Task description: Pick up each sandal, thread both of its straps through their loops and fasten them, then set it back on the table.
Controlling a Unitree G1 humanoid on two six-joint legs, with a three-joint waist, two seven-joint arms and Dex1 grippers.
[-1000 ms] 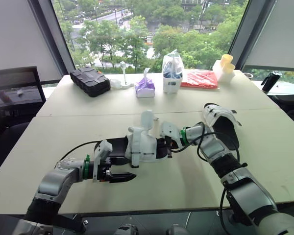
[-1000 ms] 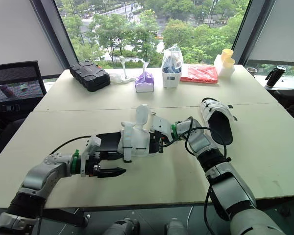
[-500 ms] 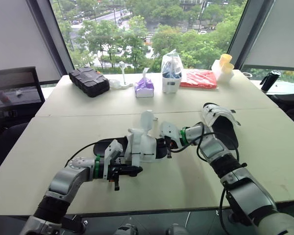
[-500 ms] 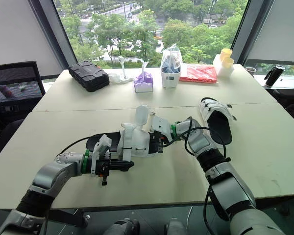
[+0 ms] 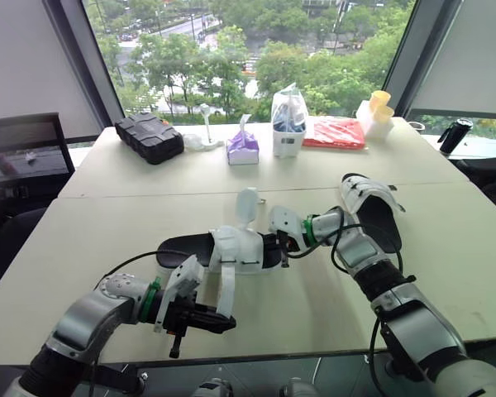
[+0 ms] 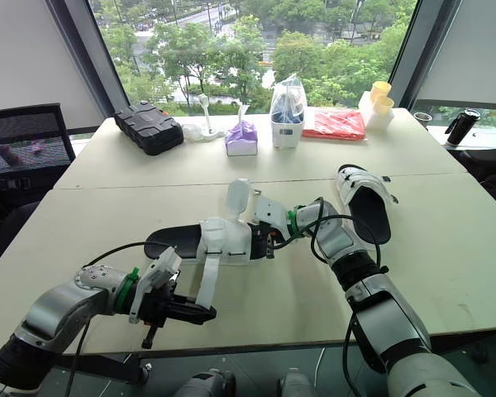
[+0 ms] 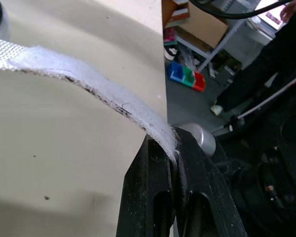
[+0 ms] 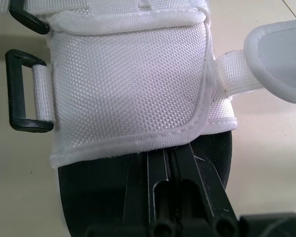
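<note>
Where two pale tables (image 5: 446, 273) abut, windows (image 5: 231, 50) beyond show trees (image 5: 322, 74).

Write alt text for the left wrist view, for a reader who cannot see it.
The left claw is shut on the end of a white strap, which stretches above the beige table. Past its edge stand coloured bins and a person in dark clothes.

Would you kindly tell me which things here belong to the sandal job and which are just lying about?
Job: near sandal, its loose strap, left gripper pinching it, right gripper against the sandal, second sandal.
Lying about: black case, purple tissue box, bagged white container, red packet, yellow cups.
</note>
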